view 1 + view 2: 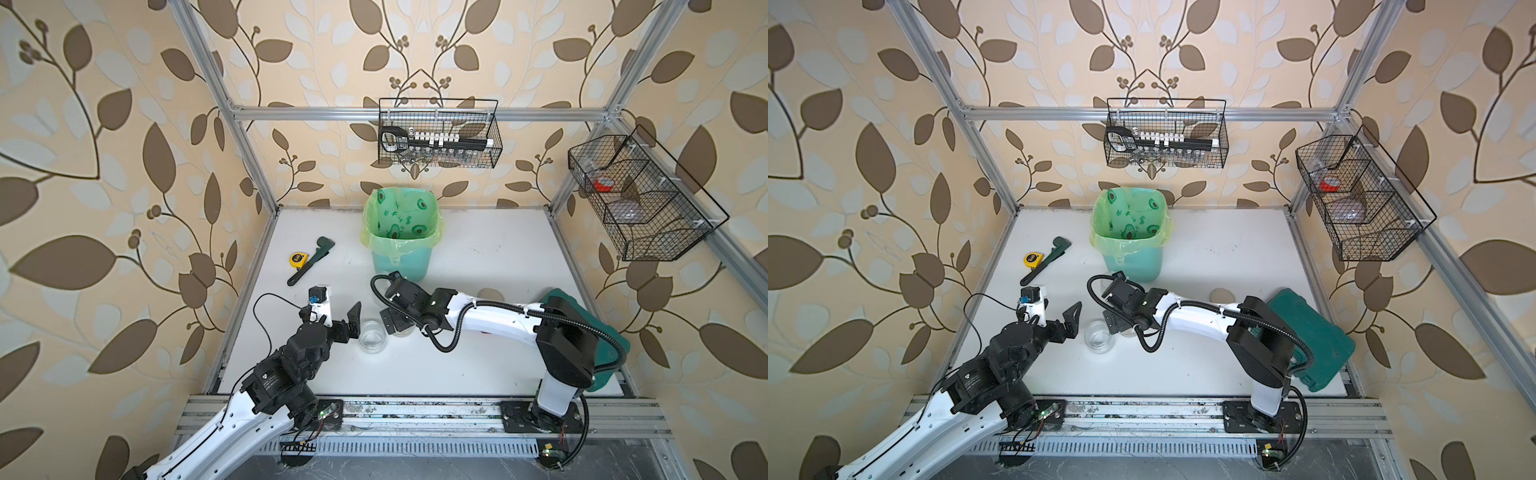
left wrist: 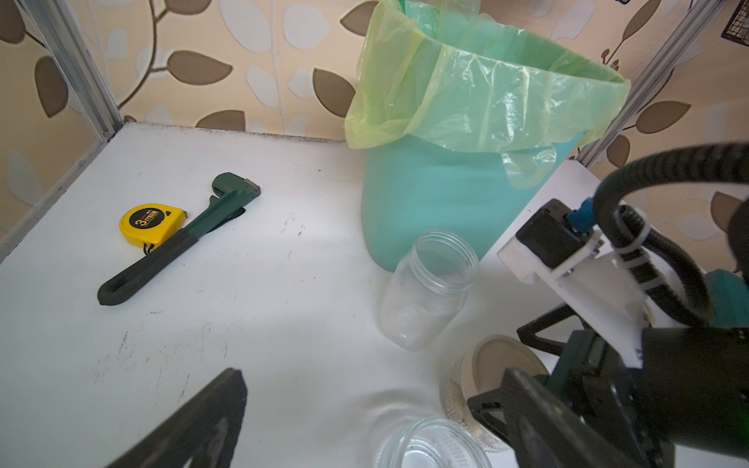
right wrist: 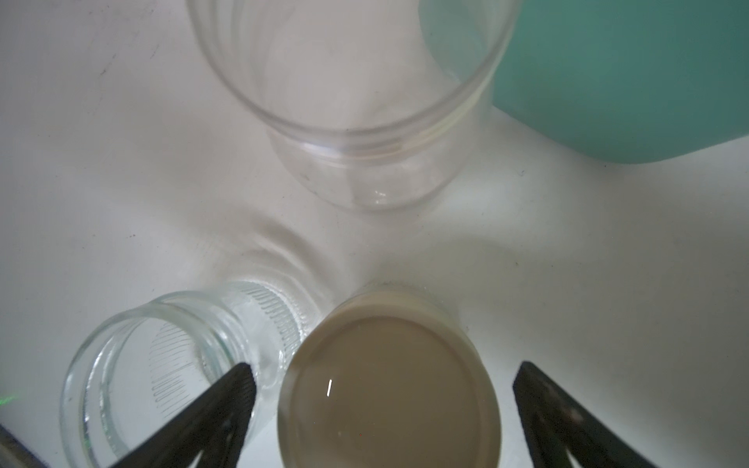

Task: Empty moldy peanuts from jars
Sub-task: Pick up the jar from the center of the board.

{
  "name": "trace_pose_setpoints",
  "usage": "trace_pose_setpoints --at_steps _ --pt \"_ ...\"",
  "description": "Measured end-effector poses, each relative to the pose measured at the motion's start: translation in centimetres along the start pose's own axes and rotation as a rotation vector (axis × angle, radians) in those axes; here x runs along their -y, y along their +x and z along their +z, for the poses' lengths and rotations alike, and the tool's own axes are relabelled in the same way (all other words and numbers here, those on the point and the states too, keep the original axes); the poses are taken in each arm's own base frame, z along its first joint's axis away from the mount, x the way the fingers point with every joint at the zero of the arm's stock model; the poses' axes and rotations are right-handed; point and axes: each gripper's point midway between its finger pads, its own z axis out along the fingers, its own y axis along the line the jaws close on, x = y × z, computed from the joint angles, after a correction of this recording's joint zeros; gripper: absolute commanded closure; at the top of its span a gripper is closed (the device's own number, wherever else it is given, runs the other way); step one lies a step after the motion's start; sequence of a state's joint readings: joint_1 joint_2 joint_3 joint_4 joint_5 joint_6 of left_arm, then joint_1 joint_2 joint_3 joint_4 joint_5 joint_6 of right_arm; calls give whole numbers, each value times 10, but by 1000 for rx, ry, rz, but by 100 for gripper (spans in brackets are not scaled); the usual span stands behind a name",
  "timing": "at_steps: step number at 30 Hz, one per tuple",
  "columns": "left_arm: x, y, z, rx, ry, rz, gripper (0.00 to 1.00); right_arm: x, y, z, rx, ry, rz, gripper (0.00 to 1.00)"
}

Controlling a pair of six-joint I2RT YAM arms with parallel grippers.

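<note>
Right tool (image 3: 383, 366) straddles smooth beige lid (image 3: 389, 405) beside ribbed glass jar (image 3: 162, 356).

Beige wallpaper (image 1: 124, 124) printed with brown and pale leaves on thin dark stems covers the back wall and both side walls. An aluminium frame (image 1: 415, 113) of slotted bars stands against it and boxes in a white tabletop (image 1: 490, 257) scuffed with faint dark marks. A black wire basket (image 1: 436, 99) hangs from the back bar, a second wire basket (image 1: 681, 172) from the right-hand bar. The light is soft and even, the shadows faint
</note>
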State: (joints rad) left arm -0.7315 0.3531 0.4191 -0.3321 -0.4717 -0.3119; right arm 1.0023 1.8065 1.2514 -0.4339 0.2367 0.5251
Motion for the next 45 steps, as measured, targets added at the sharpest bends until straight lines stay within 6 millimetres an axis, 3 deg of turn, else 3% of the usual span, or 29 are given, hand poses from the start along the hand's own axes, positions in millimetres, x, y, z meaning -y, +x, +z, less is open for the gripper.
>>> trace_pose_setpoints --at_steps 15,31,35,40,45 --pt "-1 4 1 -6 -2 3 1 29 9 0 -27 67 36 0" --pt "3 7 3 -24 11 9 1 29 8 12 -45 91 28 1" --pt "3 7 3 -24 12 9 1 30 10 15 -52 95 19 11" --pt "3 7 3 -25 14 9 1 29 9 15 -48 92 15 33" --pt "4 7 3 -26 19 10 1 31 12 13 -46 84 18 48"
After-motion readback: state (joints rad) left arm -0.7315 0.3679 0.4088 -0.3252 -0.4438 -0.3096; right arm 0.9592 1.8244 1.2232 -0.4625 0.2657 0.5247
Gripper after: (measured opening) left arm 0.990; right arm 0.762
